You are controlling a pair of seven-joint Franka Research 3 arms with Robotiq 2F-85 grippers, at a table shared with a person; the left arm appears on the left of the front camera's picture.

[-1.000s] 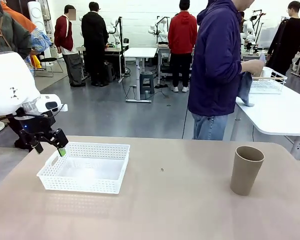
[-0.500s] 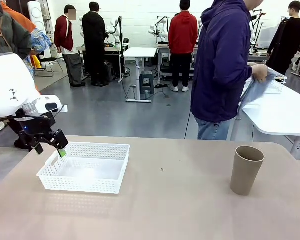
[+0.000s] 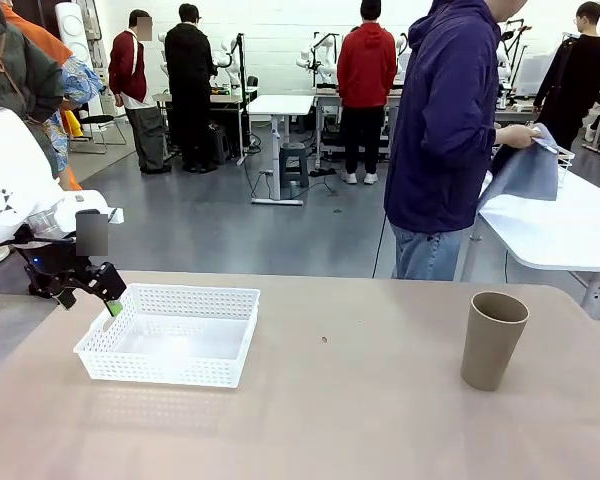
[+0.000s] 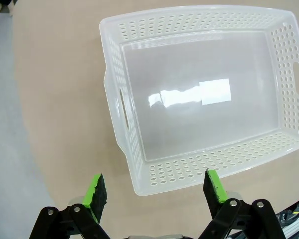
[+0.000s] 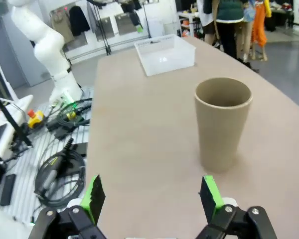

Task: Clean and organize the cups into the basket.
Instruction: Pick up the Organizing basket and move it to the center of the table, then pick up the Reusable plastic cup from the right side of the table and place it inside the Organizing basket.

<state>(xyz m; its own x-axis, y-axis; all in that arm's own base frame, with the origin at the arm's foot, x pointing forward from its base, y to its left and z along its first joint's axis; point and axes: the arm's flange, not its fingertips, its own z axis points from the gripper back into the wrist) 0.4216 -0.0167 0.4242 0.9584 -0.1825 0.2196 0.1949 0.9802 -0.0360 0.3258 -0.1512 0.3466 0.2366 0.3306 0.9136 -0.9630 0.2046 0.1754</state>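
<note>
1. The room is a big workshop with a grey floor, white walls and more white tables. Other people stand at the far benches around 12 o'clock in the front view.
2. The table [image 3: 360, 400] has a smooth, matte tan top.
3. A person [image 3: 445, 130] in a dark blue jacket and jeans stands beyond the far edge at about 1 o'clock. The person is turned toward a white side table [image 3: 570, 235] and holds a grey-blue cloth [image 3: 528, 172] in both hands.
4. The basket [image 3: 160, 368] sits on the tan top at 8 o'clock, mouth up, with its long axis running side to side across the front view. It is white glossy plastic, rectangular and shallow, with perforated walls, a rolled rim and slot handles at its short ends. Its floor is smooth, nothing lies in it, and a light reflects off it in the left wrist view [image 4: 189, 12].
5. The cup [image 3: 492, 340] stands upright at 4 o'clock, well apart from the basket. Its long axis is vertical, its mouth is up, and it narrows toward the base. It is matte tan-brown, plain and handleless, and looks hollow in the right wrist view [image 5: 223, 124].
6. The left gripper [image 3: 90, 302] hangs just outside the basket's left end at its 10 o'clock. Its fingers are spread wide [image 4: 154, 185] and hold nothing.
7. The right gripper [image 5: 152, 191] is also spread wide and holds nothing. The cup is ahead of it at 1 o'clock, clear of both pads.
</note>
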